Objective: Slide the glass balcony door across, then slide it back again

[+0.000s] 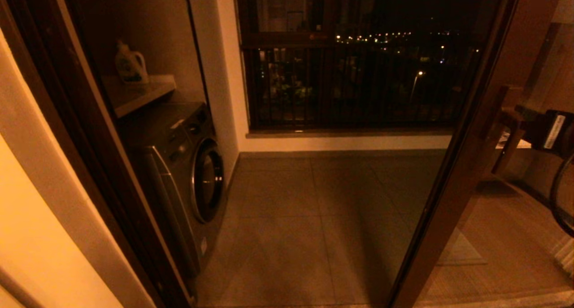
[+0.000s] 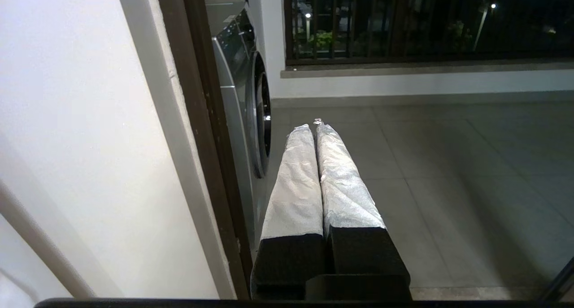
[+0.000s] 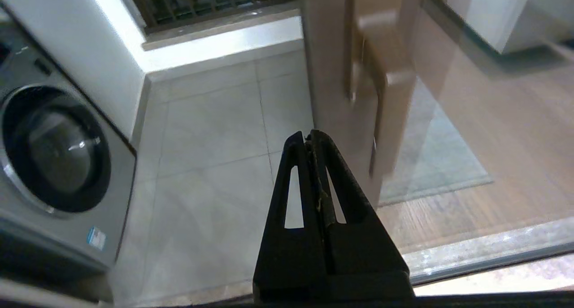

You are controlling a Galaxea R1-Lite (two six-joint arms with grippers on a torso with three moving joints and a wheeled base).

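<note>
- One glass balcony door with one pull handle; two grippers, left gripper and right gripper, both closed, empty
- One washing machine, one detergent bottle on its shelf; grey tiled floor, dark railed window

A grey washing machine stands at the left on the tiled floor. Above it, a shelf carries a white detergent bottle. Far behind is a dark window with vertical railing bars.
</note>
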